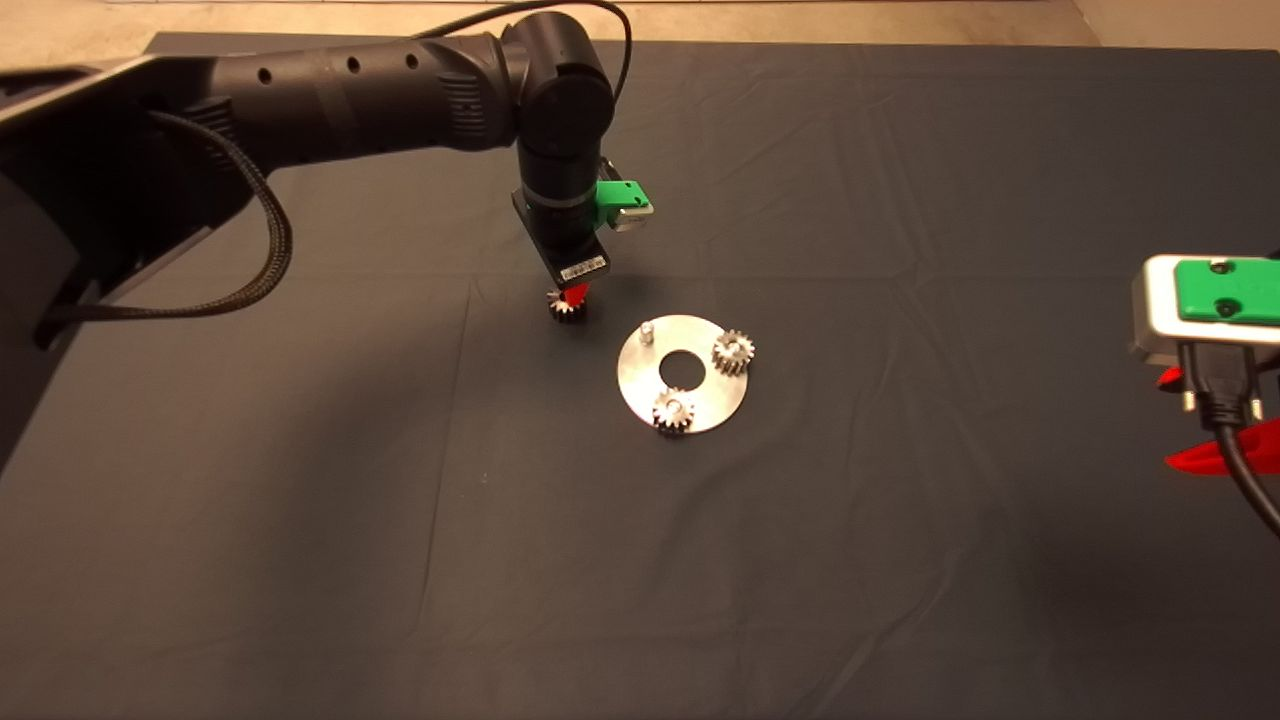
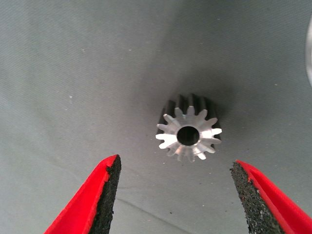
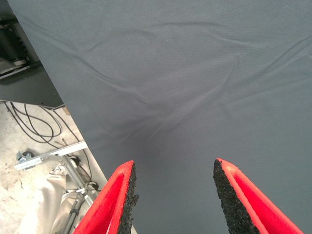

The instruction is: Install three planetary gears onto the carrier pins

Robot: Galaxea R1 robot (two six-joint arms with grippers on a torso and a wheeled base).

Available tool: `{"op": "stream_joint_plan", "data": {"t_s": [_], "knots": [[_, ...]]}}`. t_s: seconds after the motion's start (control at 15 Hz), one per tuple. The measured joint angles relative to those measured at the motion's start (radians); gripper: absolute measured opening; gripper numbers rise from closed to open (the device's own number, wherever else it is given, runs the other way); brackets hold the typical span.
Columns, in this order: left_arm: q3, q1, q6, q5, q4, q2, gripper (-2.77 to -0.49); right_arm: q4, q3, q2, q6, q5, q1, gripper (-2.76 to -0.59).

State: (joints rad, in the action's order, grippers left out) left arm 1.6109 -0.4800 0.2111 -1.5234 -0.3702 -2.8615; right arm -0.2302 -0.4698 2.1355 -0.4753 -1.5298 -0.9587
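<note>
A round silver disc (image 1: 640, 390) lies at the mat's middle. Two planetary gears sit on its pins, one at the right (image 1: 733, 352) and one at the front (image 1: 674, 411). The third carrier pin (image 1: 647, 331) stands bare at the disc's back left. A third gear (image 1: 566, 306) lies flat on the mat just left of the disc; it also shows in the left wrist view (image 2: 189, 130). My left gripper (image 2: 174, 195) hangs straight above this gear, open, its fingers apart on either side and not touching it. My right gripper (image 3: 173, 195) is open and empty at the mat's right edge.
The dark mat (image 1: 900, 550) has soft creases. Past its edge the right wrist view shows floor with cables (image 3: 34, 124) and a metal stand (image 3: 53, 156). The disc's rim (image 2: 309, 48) shows at the edge of the left wrist view.
</note>
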Motion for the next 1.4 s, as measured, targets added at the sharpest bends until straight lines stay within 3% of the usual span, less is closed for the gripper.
{"op": "stream_joint_plan", "data": {"t_s": [0.27,0.93,1.4], "knots": [[0.01,0.0,0.0,0.0,0.011,-0.007,-1.66,0.0,0.0,0.0,0.0,0.0,0.0,-2.2],[0.025,0.0,0.0,0.0,0.104,-0.018,-1.66,0.0,0.0,0.0,0.0,0.0,0.0,-2.2],[0.029,0.009,0.0,0.0,0.116,-0.025,-1.66,-0.003,0.0,0.0,0.0,0.0,-0.006,-2.2]]}}
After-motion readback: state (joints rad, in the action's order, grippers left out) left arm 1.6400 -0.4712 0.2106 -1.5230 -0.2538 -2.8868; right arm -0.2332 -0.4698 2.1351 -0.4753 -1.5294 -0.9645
